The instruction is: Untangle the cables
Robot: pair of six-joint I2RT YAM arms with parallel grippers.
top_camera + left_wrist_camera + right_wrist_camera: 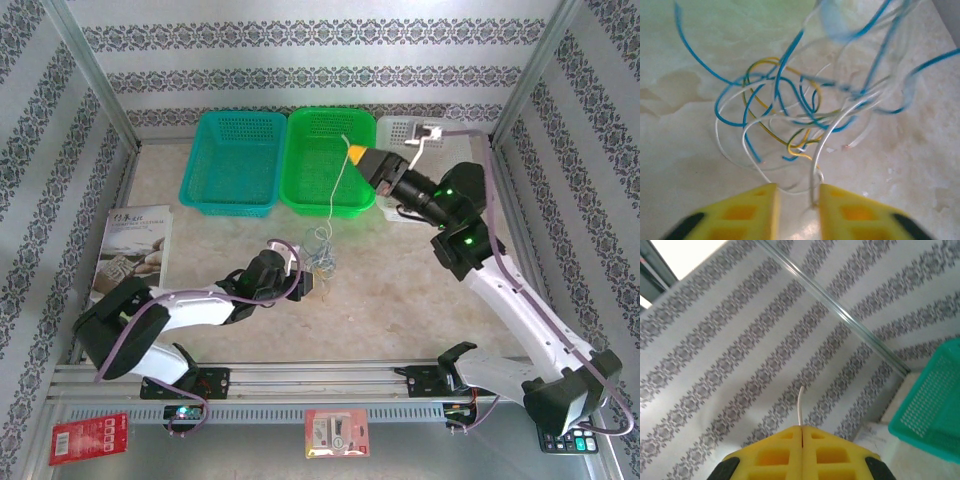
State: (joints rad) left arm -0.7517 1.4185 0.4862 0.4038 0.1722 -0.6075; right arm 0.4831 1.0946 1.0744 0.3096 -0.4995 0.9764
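Note:
The cables [320, 255] lie in a loose tangle of blue, white and yellow-green wires [790, 110] on the pale table, just ahead of my left gripper [307, 283]. The left gripper [799, 200] is open. One white wire [815, 175] runs down into the gap and rests against the inner face of the right finger. My right gripper [357, 153] hangs raised over the green basket. This gripper [802, 429] is shut on a white cable whose short end [799, 405] sticks out past the fingertips. The rest of that cable [338, 190] hangs down to the tangle.
A teal basket [235, 165], a green basket [325, 185] and a white basket [400, 130] stand in a row at the back wall. A booklet [130, 250] lies at the left. Two packets [88, 438] [336, 432] lie on the front rail.

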